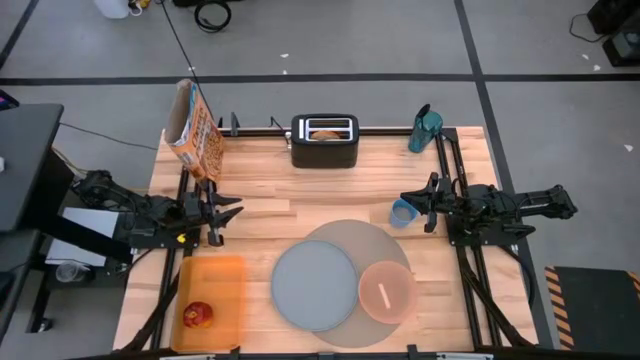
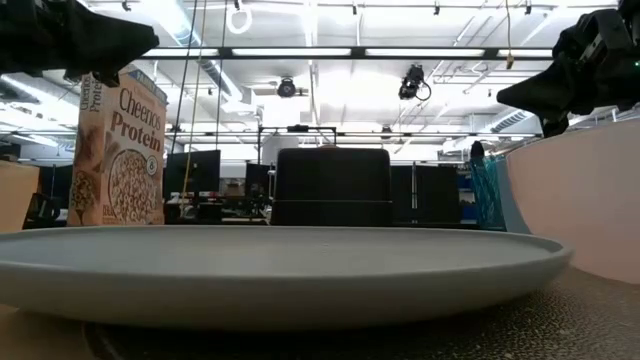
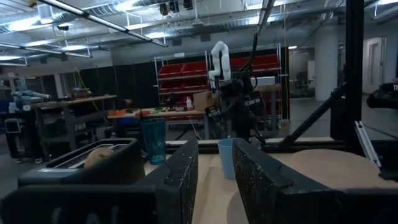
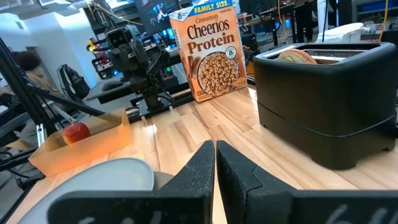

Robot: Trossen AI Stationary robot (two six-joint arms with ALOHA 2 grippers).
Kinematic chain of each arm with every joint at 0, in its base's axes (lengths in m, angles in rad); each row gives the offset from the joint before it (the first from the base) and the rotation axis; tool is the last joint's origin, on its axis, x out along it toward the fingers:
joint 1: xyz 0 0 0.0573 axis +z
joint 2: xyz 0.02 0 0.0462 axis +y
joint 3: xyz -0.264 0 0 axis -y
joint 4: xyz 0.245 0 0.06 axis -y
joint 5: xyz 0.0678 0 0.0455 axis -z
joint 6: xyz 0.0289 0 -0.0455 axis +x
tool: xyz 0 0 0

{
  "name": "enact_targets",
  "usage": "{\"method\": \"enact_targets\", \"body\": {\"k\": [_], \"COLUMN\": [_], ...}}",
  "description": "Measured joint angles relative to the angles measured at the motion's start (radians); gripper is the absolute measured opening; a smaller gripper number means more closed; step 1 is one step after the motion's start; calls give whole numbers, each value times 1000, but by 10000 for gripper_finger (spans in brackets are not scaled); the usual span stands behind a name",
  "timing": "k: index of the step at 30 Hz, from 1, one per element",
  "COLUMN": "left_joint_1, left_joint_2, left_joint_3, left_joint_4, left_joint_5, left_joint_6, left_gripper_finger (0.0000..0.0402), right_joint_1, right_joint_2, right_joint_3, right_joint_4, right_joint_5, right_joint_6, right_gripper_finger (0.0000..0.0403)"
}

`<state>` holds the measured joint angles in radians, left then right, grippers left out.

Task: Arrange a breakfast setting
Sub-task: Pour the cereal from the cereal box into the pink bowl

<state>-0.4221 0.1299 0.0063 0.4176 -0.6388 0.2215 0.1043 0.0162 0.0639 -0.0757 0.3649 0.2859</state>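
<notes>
Around the black toaster (image 1: 324,141), which stands at the middle of the table's far edge with a bagel (image 1: 325,134) sitting in its slot, the breakfast things are spread over the wooden table (image 1: 270,180). Nearer than the toaster lies the large round grey mat (image 1: 375,240); on it rest the grey-blue plate (image 1: 313,285) and, touching the plate's right side, the smaller pink bowl (image 1: 387,291) with a short pale streak inside. Left of the toaster, at the table's far left corner, the cereal box (image 1: 193,130) stands upright. Well to the toaster's near left, the orange rectangular tray (image 1: 213,300) holds the red fruit (image 1: 197,315) at its near end. A light blue tumbler (image 1: 403,213) stands right of the toaster, just off the mat's edge, and a teal bottle (image 1: 425,128) stands at the far right corner. Between the cereal box and the tray the left gripper (image 1: 232,210) hovers, its fingers (image 3: 181,180) narrowly parted and holding nothing. Just beside the tumbler, the right gripper (image 1: 408,198) has its fingers (image 4: 200,174) pressed together, empty.
</notes>
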Motion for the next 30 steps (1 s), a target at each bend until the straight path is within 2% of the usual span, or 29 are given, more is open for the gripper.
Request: {"method": "enact_targets", "body": {"k": [12,18,21,25,28,30], "left_joint_1": [0,0,0,0,-4,-13], "left_joint_2": [0,1,1,0,16,37], "left_joint_3": [0,0,0,7,101,195], "left_joint_4": [79,60,59,55,-28,-149], "left_joint_5": [-11,-13,-13,6,3,-3], "left_joint_6": [-59,-139,-165,-136,-160,-152], "left_gripper_finger": [107,107,107,107,107,107], "right_joint_1": [0,0,-1,-1,-2,-2], "right_joint_2": [0,0,0,0,0,1], "right_joint_3": [0,0,0,0,0,0], "right_joint_4": [6,90,158,220,273,289], "right_joint_5": [3,8,7,-93,-16,-11], "right_joint_6": [-1,-143,-131,-190,-204,-216], "right_gripper_finger": [23,23,23,23,23,23]}}
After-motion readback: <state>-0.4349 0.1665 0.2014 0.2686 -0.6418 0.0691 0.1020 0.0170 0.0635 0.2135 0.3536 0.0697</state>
